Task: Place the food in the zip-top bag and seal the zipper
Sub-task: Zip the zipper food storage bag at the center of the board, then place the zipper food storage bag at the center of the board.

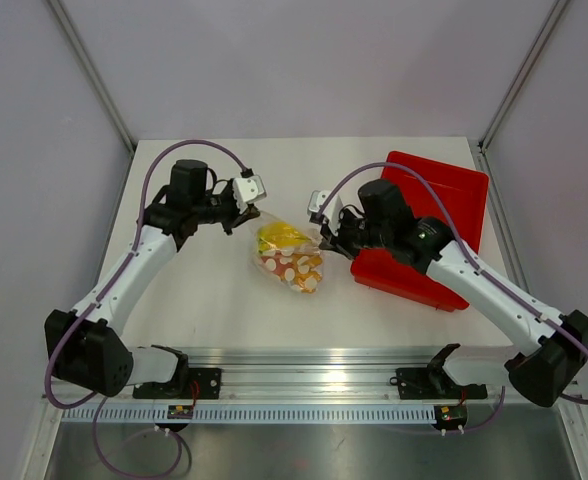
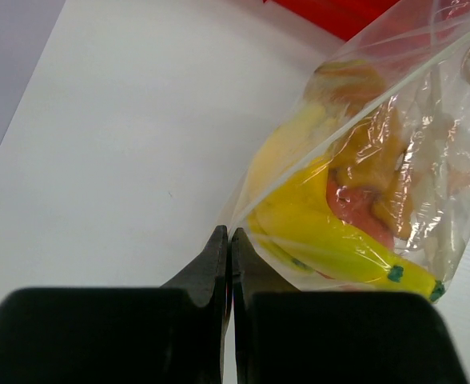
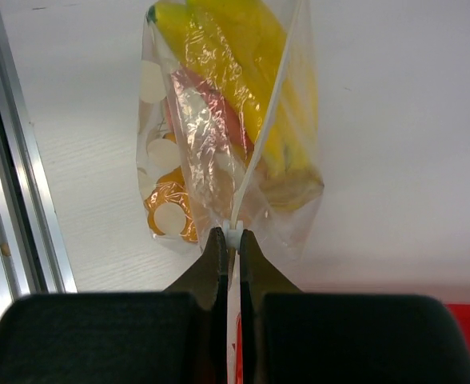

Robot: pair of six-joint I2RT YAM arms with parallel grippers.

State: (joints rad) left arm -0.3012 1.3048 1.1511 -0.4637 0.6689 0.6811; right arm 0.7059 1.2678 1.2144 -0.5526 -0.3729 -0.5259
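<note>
Jaws on both arms are clenched, each pinching one end of the mouth edge of the small floppy clear plastic zip-top bag [image 1: 289,255], which hangs stretched between them over the middle of the white tabletop [image 1: 204,290]. In the left wrist view the left jaws meet tip to tip right at the bag's corner, where the thin clear press-seal zipper [image 2: 363,112] begins. In the right wrist view the right jaws nip the other end of that strip, with a small whitish bit showing just at their tips (what it is, I cannot tell).

All the toy food I can see is already inside: the yellow plastic banana [image 2: 339,248], the pink-red watermelon slice [image 3: 211,104] beneath it, and the orange-yellow knobbly pieces [image 3: 167,208] behind the face with whitish oval spots. The red rectangular plastic tray [image 1: 444,200] sits just beside the right arm, apart from the bag.

So the loading looks finished and the sealing step is in hand. The strip runs as one taut line from jaws to jaws, but whether its two halves are pressed together along the whole width is not clear. The next move probably calls for keeping one end anchored while the other jaws squeeze and slide along the strip, gently enough that the bag neither slips free nor tips its load.
</note>
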